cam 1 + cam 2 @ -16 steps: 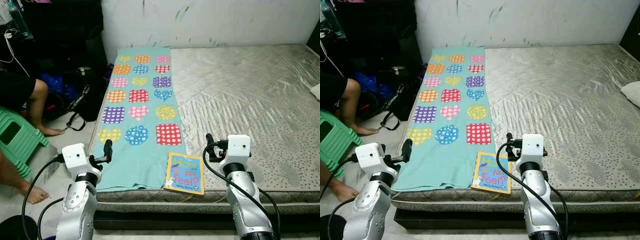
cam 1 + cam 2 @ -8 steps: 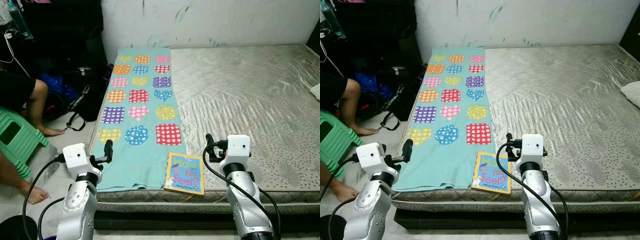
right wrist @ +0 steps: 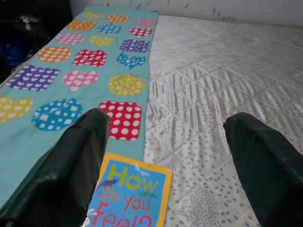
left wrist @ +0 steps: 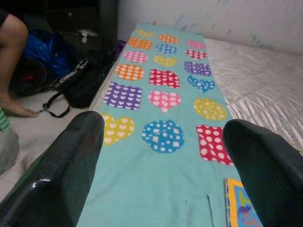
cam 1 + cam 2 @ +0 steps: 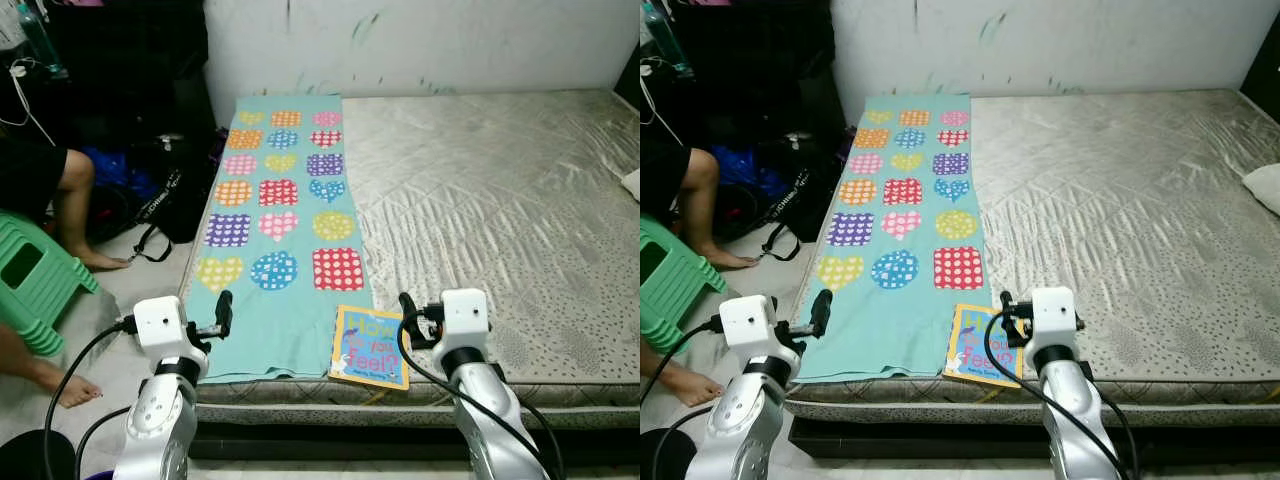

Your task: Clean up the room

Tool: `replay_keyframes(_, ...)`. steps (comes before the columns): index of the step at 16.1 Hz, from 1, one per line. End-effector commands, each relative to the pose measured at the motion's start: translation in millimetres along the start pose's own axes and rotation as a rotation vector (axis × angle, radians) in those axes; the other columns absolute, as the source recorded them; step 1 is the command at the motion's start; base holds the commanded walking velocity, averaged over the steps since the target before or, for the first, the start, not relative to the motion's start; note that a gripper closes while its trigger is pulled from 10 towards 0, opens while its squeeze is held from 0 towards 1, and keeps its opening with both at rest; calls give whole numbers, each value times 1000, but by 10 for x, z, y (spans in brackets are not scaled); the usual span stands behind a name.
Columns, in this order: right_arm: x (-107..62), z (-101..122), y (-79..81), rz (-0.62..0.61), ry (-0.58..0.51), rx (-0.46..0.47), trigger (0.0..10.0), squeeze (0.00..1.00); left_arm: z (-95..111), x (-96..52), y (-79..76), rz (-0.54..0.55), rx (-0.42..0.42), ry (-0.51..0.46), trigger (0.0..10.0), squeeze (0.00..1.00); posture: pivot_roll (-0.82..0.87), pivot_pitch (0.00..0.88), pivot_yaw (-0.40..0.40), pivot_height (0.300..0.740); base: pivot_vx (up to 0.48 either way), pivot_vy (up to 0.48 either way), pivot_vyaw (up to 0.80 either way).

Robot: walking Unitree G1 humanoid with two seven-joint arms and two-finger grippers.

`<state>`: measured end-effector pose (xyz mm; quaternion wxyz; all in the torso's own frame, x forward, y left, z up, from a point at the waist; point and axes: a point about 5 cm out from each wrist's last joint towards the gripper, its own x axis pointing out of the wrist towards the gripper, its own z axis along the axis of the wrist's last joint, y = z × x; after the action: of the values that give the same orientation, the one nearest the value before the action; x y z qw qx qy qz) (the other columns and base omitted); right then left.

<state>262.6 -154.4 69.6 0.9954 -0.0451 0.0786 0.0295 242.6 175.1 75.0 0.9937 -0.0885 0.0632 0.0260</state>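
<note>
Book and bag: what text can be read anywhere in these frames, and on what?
"How Do You Feel?" on the cover of the book lying at the mattress edge.
White lettering on the black bag's strap: too blurred to read.

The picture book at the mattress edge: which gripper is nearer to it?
Right. The right gripper hovers open at the picture book's right edge; the left gripper is across the teal blanket, open.

The book [image 5: 369, 347] lies at the near edge of the bed [image 5: 500, 200]. Its cover says "How Do you Feel?" in big, bright letters. No other words can be read.
</note>
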Motion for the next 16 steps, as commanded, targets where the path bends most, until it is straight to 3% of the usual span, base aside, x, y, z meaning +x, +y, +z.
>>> replay_keyframes(1,-37,49,12,16,-4,-11,10000,0,12,-41,-16,-8,10,13,10000,0,-73,67,45,740,0,0,0)
replay_keyframes(8,-448,-142,0,70,156,-87,10000,0,-91,-290,-65,-19,5,111,10000,0,-96,177,42,740,0,0,0)
replay_keyframes(10,-605,-289,47,80,242,-73,10000,0,-229,-413,-52,-6,6,174,10000,0,-93,190,52,740,0,0,0)
replay_keyframes(13,-597,-264,125,90,225,-31,10000,0,-263,-418,-88,-12,3,212,10000,0,-78,144,52,740,0,0,0)
replay_keyframes(15,-522,-169,109,87,185,-52,10000,0,-167,-317,-96,-34,13,190,10000,0,-73,76,23,740,0,0,0)
replay_keyframes(16,-437,-203,87,77,193,-63,10000,0,-196,-220,4,2,37,198,10000,0,-73,147,36,740,0,0,0)
